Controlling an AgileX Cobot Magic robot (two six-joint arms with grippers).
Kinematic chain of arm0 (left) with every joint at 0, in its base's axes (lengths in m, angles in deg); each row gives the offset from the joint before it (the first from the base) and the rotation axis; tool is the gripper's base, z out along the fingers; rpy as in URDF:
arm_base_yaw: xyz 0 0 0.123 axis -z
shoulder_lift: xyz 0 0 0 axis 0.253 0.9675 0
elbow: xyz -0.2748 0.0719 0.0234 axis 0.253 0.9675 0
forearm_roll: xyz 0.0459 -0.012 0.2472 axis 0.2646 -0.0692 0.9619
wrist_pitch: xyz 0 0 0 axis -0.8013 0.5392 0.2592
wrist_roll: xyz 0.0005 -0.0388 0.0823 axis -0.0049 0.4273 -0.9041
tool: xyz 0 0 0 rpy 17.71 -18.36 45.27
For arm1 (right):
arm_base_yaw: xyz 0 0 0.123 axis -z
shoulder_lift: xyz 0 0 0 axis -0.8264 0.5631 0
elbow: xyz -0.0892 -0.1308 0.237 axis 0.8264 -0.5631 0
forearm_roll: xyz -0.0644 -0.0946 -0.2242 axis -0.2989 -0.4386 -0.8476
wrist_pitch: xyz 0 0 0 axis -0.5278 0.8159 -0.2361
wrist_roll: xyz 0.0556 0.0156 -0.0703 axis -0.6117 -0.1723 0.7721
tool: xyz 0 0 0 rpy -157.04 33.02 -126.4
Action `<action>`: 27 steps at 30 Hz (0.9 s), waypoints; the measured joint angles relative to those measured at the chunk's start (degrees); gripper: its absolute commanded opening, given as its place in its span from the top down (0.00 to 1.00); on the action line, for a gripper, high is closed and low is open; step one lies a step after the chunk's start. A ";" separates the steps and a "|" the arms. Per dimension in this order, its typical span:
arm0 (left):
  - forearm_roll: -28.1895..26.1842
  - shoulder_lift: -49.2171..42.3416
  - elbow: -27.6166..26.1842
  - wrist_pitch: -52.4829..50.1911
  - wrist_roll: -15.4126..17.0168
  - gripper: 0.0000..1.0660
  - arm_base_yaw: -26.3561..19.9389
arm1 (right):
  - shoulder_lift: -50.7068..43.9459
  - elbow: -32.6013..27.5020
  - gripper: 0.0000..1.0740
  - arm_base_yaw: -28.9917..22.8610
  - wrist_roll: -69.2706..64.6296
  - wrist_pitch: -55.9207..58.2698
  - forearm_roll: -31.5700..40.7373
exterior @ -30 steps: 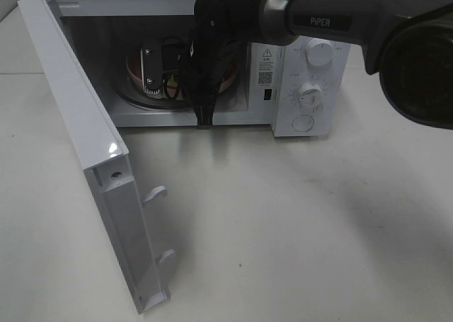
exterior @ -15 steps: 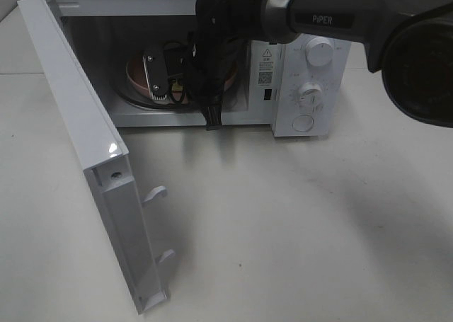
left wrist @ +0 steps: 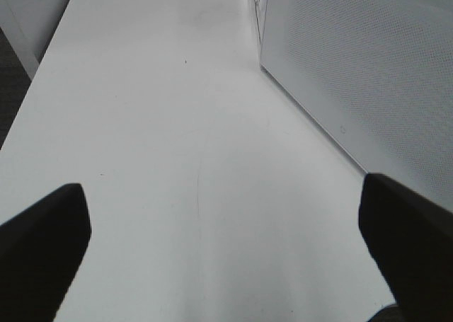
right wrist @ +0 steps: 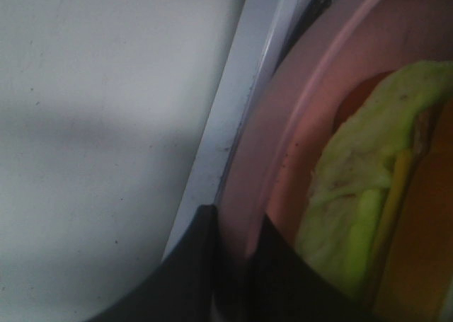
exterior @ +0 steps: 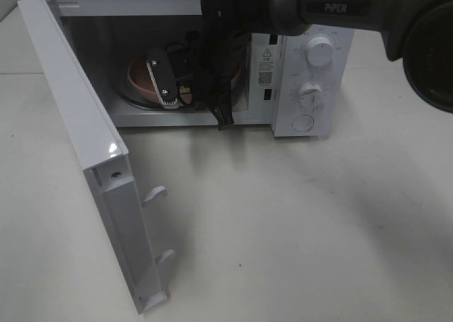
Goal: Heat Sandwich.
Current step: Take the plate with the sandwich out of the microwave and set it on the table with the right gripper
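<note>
The small sandwich with yellow-green filling [right wrist: 354, 216] is carried on a round pink plate [right wrist: 283, 110]. The plate is set inside the cavity of a white microwave oven [exterior: 287, 117] at the far edge of the tabletop [exterior: 297, 223]. The plate's near rim is pinched between the fingers of the right end effector [right wrist: 237, 230]. The lettering "PIPER" [exterior: 338, 8] can be read on the right arm. The white oven door [exterior: 78, 124] is swung wide toward the near left corner, and bare tabletop lies in front. The left end effector [left wrist: 226, 251] is spread wide, holding nothing.

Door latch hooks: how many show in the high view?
2. Both stick out of the open microwave door's free edge: the upper hook and the lower hook right beneath it. None seem hidden.
</note>
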 measured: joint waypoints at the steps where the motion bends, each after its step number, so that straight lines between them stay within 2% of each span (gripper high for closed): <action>1: 0.00 0.00 0.00 0.00 0.00 0.08 0.00 | 0.00 0.00 1.00 0.00 0.00 0.00 0.00; 5: 0.00 0.00 0.00 0.00 0.00 0.08 0.00 | -3.21 -6.07 1.00 0.00 3.61 -4.47 0.86; 14: 0.00 0.00 0.00 0.00 0.00 0.08 0.00 | -8.88 -15.53 1.00 0.00 10.49 -7.56 1.03; 27: 0.00 0.00 0.00 0.00 0.00 0.08 0.00 | -16.27 -25.21 1.00 -0.57 16.73 -8.59 3.27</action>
